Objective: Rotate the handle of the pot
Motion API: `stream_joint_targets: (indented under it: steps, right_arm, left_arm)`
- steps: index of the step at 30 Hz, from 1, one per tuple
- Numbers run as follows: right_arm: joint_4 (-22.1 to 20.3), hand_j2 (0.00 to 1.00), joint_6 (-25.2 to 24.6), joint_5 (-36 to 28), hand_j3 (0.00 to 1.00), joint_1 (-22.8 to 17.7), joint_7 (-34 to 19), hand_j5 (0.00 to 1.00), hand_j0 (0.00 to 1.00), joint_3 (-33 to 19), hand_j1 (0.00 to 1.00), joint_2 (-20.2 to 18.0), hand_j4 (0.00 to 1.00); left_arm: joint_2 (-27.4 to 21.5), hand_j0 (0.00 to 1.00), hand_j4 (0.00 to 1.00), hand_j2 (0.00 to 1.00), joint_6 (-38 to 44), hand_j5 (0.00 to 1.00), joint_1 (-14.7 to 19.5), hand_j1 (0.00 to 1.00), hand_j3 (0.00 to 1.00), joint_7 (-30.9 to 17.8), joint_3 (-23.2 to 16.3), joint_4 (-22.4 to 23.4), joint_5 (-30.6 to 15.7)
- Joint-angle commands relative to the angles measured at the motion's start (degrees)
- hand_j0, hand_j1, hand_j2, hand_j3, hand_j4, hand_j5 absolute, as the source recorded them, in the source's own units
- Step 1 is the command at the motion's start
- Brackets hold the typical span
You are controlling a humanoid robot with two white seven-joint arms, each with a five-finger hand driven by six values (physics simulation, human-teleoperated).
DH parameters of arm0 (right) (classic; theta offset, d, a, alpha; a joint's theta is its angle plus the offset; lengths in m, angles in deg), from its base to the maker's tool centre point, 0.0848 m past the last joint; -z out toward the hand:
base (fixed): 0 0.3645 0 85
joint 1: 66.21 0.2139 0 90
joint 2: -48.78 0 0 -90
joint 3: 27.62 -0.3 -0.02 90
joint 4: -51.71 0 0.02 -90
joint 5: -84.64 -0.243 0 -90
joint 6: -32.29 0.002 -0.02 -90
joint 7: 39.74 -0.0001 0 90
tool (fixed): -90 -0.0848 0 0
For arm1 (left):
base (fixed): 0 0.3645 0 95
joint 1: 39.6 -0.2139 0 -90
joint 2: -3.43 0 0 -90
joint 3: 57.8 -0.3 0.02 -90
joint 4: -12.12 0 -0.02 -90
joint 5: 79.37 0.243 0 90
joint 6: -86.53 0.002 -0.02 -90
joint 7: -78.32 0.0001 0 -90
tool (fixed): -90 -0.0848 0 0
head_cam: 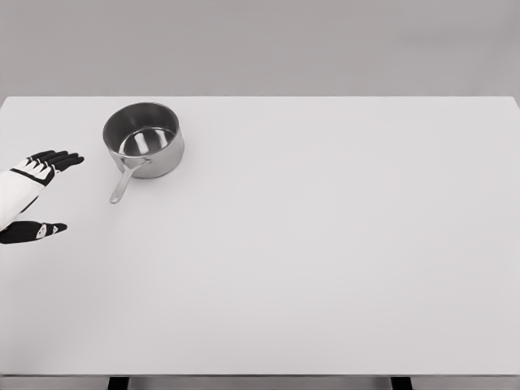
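Note:
A small steel pot (144, 139) stands upright on the white table (325, 244), far left of centre. Its straight handle (123, 181) points toward the near left. My left hand (47, 188) comes in at the left edge, fingers stretched out and thumb spread below, holding nothing. It sits level with the handle, a short gap to the left of the handle's tip, not touching it. The right arm is not visible.
The table's far edge (260, 97) runs just behind the pot, and its near edge (260, 375) lies at the bottom. Two dark table legs show below the near edge.

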Motion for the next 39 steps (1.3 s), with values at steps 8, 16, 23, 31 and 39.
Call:
stream_joint_targets:
  steps: [8, 16, 23, 31, 39]
  right_arm:
    - [0.0, 1.0, 0.0, 0.0, 1.0, 0.0, -0.1, 1.0, 1.0, 0.0, 1.0, 0.0, 1.0]
    - [0.0, 1.0, 0.0, 0.0, 1.0, 0.0, -0.1, 1.0, 1.0, 0.0, 1.0, 0.0, 1.0]
    - [0.0, 1.0, 0.0, 0.0, 1.0, 0.0, -0.1, 1.0, 1.0, 0.0, 1.0, 0.0, 1.0]
    - [0.0, 1.0, 0.0, 0.0, 1.0, 0.0, -0.1, 1.0, 1.0, 0.0, 1.0, 0.0, 1.0]
    - [0.0, 1.0, 0.0, 0.0, 1.0, 0.0, -0.1, 1.0, 1.0, 0.0, 1.0, 0.0, 1.0]
  left_arm:
    - [-0.1, 1.0, 1.0, 1.0, 0.1, 1.0, 3.3, 1.0, 1.0, 0.1, -0.2, -0.3, -1.4]
    - [-0.1, 1.0, 1.0, 1.0, 0.1, 1.0, 10.7, 1.0, 1.0, -11.5, -5.6, -9.0, -1.0]
    - [0.2, 1.0, 1.0, 1.0, 0.1, 1.0, 20.4, 1.0, 1.0, -20.8, -13.3, -9.0, -0.9]
    - [3.0, 1.0, 1.0, 1.0, 0.1, 1.0, 25.6, 1.0, 1.0, -20.8, -17.9, -9.0, 0.7]
    - [9.3, 1.0, 1.0, 1.0, 2.5, 1.0, 27.1, 1.0, 1.0, -20.8, -18.8, -9.0, 14.4]
